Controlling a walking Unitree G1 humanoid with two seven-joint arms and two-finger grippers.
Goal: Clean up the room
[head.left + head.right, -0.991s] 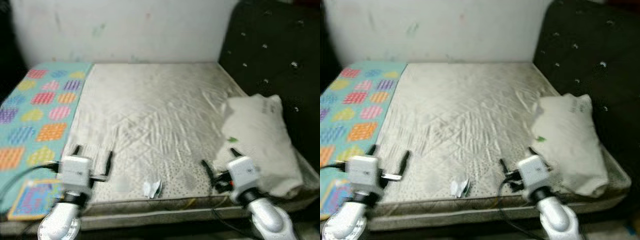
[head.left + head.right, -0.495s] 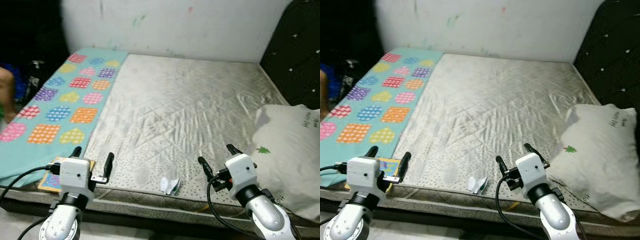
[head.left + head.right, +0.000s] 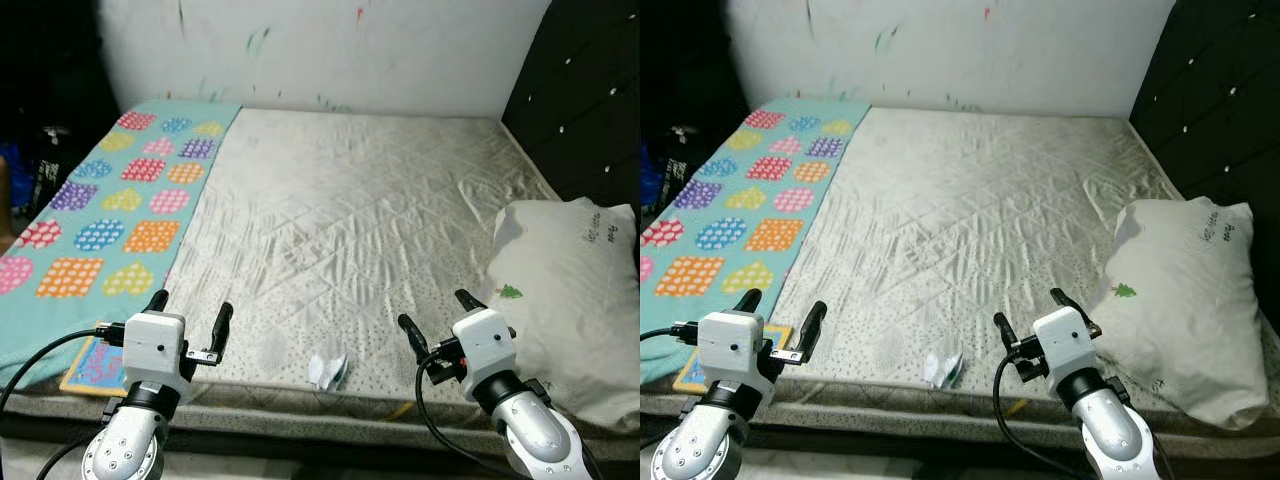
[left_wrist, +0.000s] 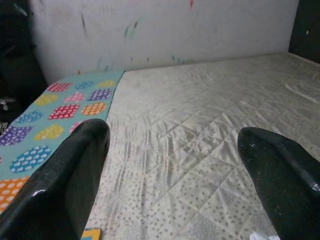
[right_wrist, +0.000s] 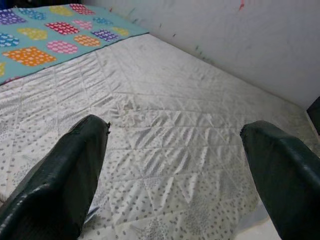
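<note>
- Left hand (image 3: 190,315) and right hand (image 3: 437,318): fingers spread, holding nothing, unchanged.
- Crumpled white paper scrap (image 3: 328,370) unmoved at bare quilted grey mattress (image 3: 350,220) edge; camera shifted.

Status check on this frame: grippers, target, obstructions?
Left gripper and right gripper open, empty, at the mattress near edge. Crumpled wrapper between them, untouched. Pillow to the right; nothing blocking.

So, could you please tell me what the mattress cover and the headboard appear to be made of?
Mattress: quilted fabric with a slight satin sheen, judging by its diamond stitching, wrinkles and highlights. Headboard: dark tufted upholstery with shiny buttons, perhaps faux leather or velvet; the pictures leave that open.
</note>
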